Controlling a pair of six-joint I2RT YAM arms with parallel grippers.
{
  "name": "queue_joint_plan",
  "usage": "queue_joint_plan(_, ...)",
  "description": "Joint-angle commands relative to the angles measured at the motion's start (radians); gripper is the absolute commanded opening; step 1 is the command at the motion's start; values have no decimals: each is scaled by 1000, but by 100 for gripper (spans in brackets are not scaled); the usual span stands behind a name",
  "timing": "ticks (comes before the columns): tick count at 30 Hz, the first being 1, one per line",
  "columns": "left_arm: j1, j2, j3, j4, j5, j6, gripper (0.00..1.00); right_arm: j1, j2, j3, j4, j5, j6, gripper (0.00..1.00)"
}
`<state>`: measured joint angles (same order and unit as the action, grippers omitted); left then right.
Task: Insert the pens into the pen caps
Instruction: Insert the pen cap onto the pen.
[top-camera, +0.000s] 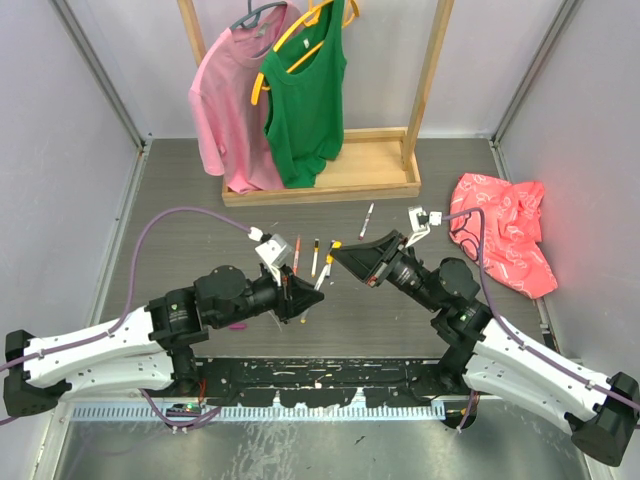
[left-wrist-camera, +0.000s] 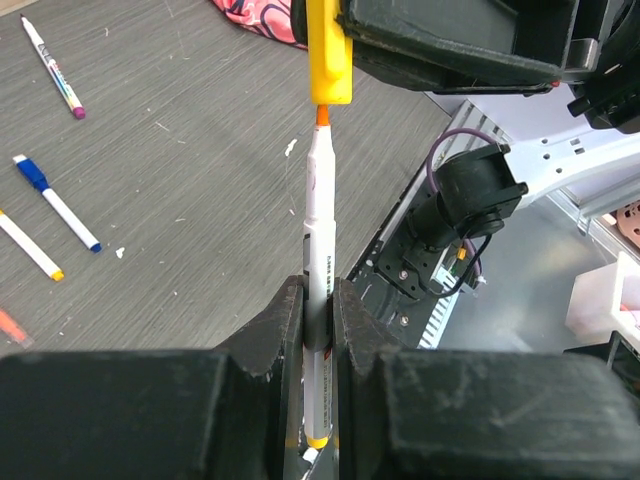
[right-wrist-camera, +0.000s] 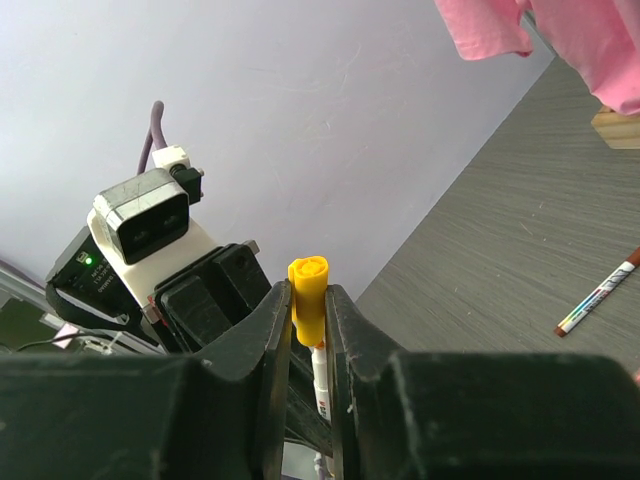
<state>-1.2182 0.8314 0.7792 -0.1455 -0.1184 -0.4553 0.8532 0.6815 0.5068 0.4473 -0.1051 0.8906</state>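
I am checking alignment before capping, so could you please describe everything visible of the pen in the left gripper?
The pen is slim, with a white, plastic-looking barrel bearing small print, an orange tip and a yellow rear end. The left gripper clamps it around its middle, off the table. Its tip meets the mouth of the yellow cap pinched by the right gripper; the tip is exposed, so the cap is not pushed home.
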Motion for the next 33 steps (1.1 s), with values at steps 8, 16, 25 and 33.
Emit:
queue_joint_plan(8,-6,-27,2,80,-26,4,0,0,36,15,41,-71,11,0)
queue_joint_plan(16,-6,-51,-6,92,-78,-29,0,0,69,20,42,-134,-11,0)
queue_joint_plan(25,-6,-70,-8,107,-115,-40,0,4,181,42,77,-320,-35,2)
queue_joint_plan(33,-6,-93,-17,117,-147,-49,0,25,214,45,50,-381,-71,14)
